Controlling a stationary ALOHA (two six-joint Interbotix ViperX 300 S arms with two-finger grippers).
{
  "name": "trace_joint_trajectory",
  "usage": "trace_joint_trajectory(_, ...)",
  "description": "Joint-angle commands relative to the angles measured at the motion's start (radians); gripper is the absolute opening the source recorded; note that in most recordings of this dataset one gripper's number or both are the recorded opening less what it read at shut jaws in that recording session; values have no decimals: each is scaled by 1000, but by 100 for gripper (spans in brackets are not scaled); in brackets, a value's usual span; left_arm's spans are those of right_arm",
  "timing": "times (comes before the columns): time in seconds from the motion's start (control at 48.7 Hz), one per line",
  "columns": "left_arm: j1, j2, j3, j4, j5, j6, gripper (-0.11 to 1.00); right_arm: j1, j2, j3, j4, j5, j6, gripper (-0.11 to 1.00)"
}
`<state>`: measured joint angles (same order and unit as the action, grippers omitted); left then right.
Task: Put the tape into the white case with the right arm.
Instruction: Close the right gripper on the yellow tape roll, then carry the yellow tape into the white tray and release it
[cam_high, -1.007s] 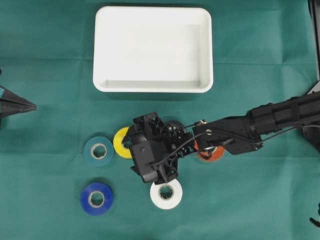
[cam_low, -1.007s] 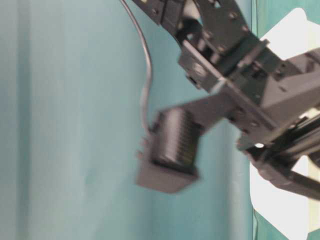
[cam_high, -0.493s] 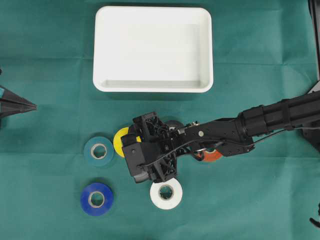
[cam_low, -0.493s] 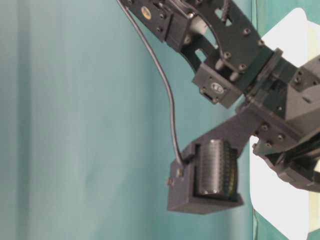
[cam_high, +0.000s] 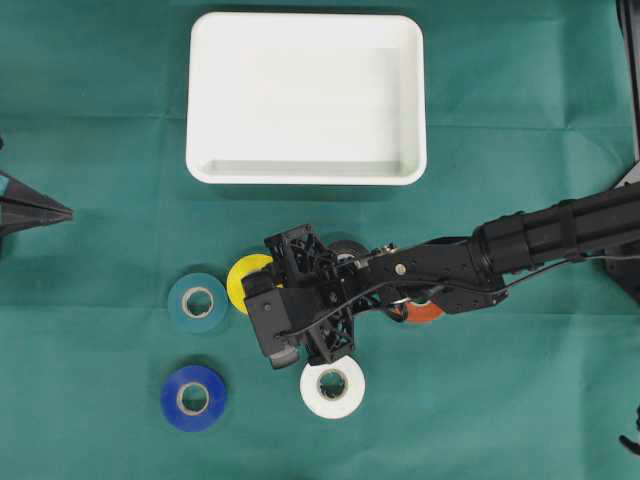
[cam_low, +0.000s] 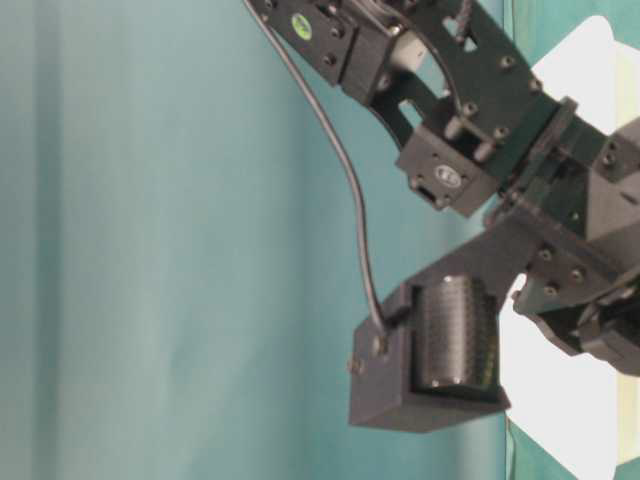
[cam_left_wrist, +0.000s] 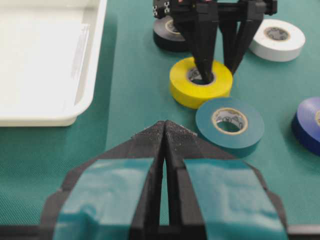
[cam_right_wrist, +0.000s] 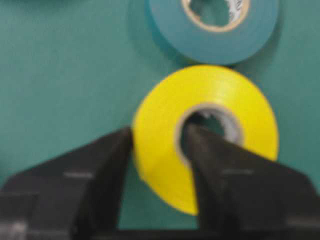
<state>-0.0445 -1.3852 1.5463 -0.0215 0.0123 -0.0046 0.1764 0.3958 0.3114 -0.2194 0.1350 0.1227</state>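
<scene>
A green cloth covers the desk (cam_high: 100, 130). Seen from above, a shallow white case (cam_high: 306, 98) with a raised rim sits at twelve o'clock, nothing inside it that I can see. Below it, around the middle of the desk, lie several rolls of tape. A yellow roll (cam_high: 243, 280) sits just left of centre, with a teal roll (cam_high: 197, 302) close beside it at nine o'clock. A blue roll (cam_high: 194, 397) lies toward seven o'clock, a white roll (cam_high: 332, 388) at six o'clock. A black roll (cam_left_wrist: 169, 34) and an orange roll (cam_high: 424, 311) are mostly hidden under the arm.

The black right arm (cam_high: 520, 240) reaches in from three o'clock across the middle. Its tool (cam_left_wrist: 216, 75) points down at the yellow roll and is clenched on that roll's wall: one finger (cam_right_wrist: 212, 170) stands inside the roll's core, the other (cam_right_wrist: 95, 175) presses against the outer edge. The roll lies flat on the cloth, well apart from the case.

The left tool (cam_left_wrist: 164, 131), black with teal patches, sits at the nine o'clock edge of the desk, pointing toward the rolls, its two tips pressed together on nothing.

The table-level view shows the right arm's black joints and a cable, close up.
</scene>
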Motion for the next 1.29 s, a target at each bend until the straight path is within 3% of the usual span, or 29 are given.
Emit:
trace_joint_trajectory(0.0, -3, 12, -12, -2, -5, 2, 0, 2, -18, -25, -6, -3, 0, 2)
trace_joint_trajectory(0.884, -2, 12, -12, -2, -5, 2, 0, 17, -141, -54, -6, 74, 2, 2)
trace_joint_trajectory(1.274, 3, 12, -12, -2, -5, 2, 0, -75, -140, -54, -8, 69, 0, 2)
